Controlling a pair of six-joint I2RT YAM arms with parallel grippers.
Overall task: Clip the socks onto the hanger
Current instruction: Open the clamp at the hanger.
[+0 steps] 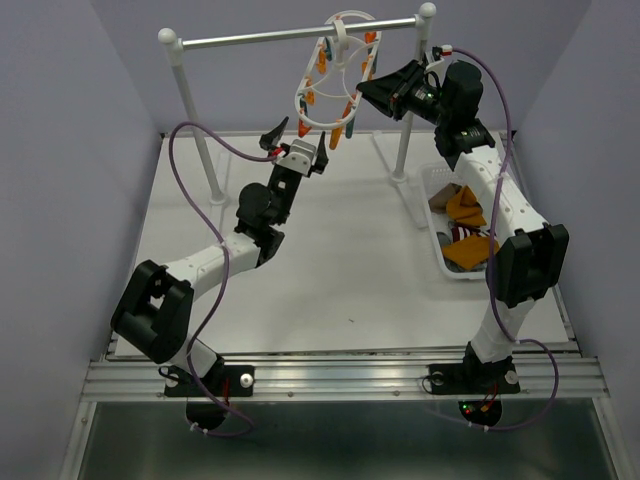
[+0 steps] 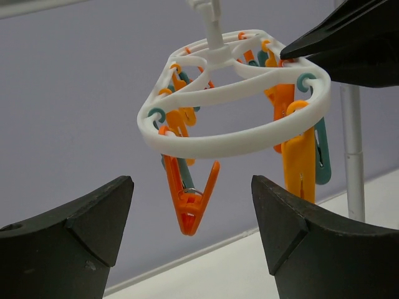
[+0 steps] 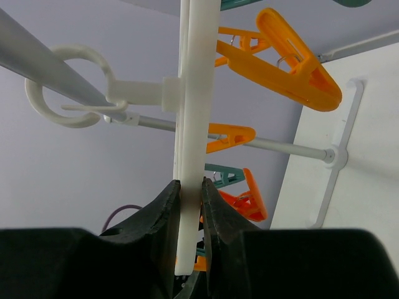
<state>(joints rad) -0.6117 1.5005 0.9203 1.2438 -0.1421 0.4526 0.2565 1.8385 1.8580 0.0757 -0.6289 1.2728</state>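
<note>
Right pincer [image 3: 190, 187] clenched on the hanger [image 1: 336, 78] — left pincer [image 2: 193, 243] released just below it.
The hanger hooks over the silver rail [image 1: 260, 38], its white ring nipped edge-on between the right fingers, with orange and teal clips [image 2: 190, 199] dangling from it. The left pincer hovers under the ring, grasping nothing. The socks [image 1: 466, 226] — mostly mustard-orange — lie in the white basket [image 1: 428, 210] on the surface [image 1: 330, 260], at right.

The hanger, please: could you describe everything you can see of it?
The hanger is a white plastic oval ring with inner struts, carrying orange and teal clips, those visible empty. Its hook loops over the silver rail, and it hangs tilted. The right claw pinches its rim; the open left claw sits below, not touching.
</note>
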